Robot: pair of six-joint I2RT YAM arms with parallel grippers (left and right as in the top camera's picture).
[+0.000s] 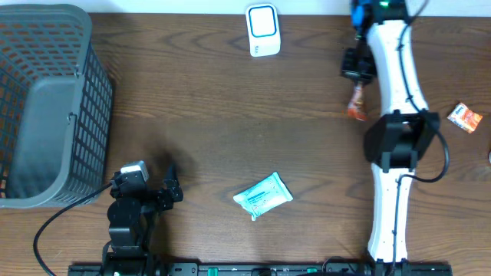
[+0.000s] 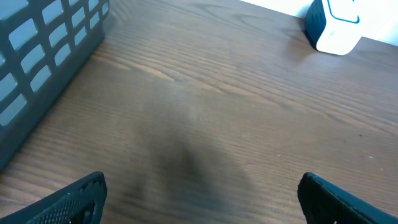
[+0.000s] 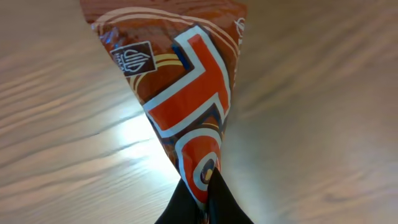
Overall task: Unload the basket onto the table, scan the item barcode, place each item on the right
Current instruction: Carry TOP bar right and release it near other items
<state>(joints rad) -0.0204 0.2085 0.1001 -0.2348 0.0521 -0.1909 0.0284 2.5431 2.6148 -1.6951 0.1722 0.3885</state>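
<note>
The snack packet (image 3: 180,93) fills my right wrist feed: orange-red foil with white and dark blue bands and a small square logo, its narrow end pinched between the dark fingers of the right pincer (image 3: 202,199), which are pressed together on it. The rest of the packet fans out away from the fingers over the wooden surface (image 1: 230,115); I cannot tell whether it rests on the wood or hangs just above it. Working outward from my side on the overhead feed, the left pincer (image 1: 172,184) sits low near the front edge, its jaws spread wide with nothing but bare wood between them. To its right, near the front centre, a pale teal wipes pack (image 1: 263,195) lies flat and slightly skewed. To the left and further back stands a grey mesh basket (image 1: 96,100), its wall also showing at the left edge of my left wrist feed. Further out on the right, the white right arm (image 1: 399,84) reaches toward the back, and a small orange-and-white sachet (image 1: 465,116) lies beside it near the right edge. The held packet is right of centre, just in front of the pincer. At the back edge, well apart to the packet's left, the white scanner (image 1: 261,29) with a blue-framed face stands upright.
</note>
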